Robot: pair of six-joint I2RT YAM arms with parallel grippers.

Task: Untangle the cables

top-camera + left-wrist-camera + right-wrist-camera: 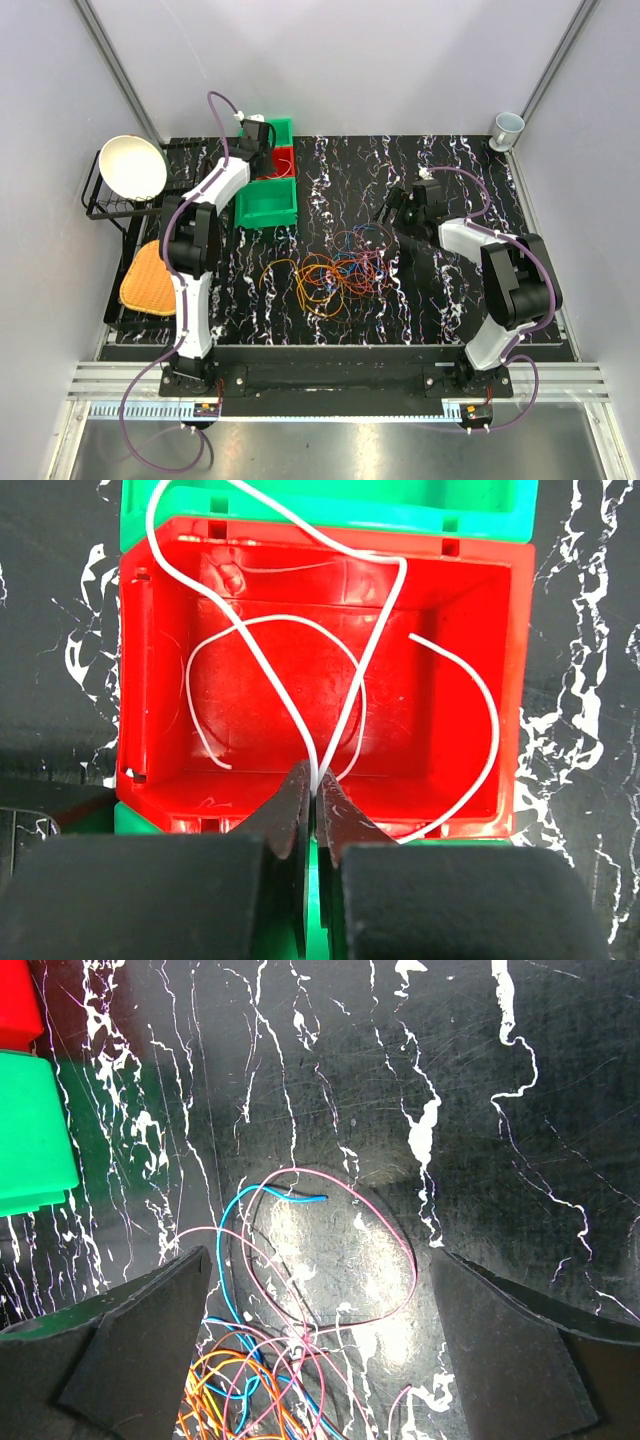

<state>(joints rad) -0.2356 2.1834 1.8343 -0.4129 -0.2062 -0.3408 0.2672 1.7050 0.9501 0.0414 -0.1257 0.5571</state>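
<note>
Left gripper clenched on a white cable over the red bin; right gripper spread wide, holding nothing, above the table; tangled cables lie mid-table, just beside it.

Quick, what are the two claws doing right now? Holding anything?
Left claw: closed, pinching a white cable over the red bin.
Right claw: open, holding nothing, above the cable tangle.

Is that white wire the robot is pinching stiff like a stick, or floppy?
Probably floppy: the white wire curls in loose loops from the shut left gripper over the red bin. Likely very light too, being so thin, and it might slip out.
</note>
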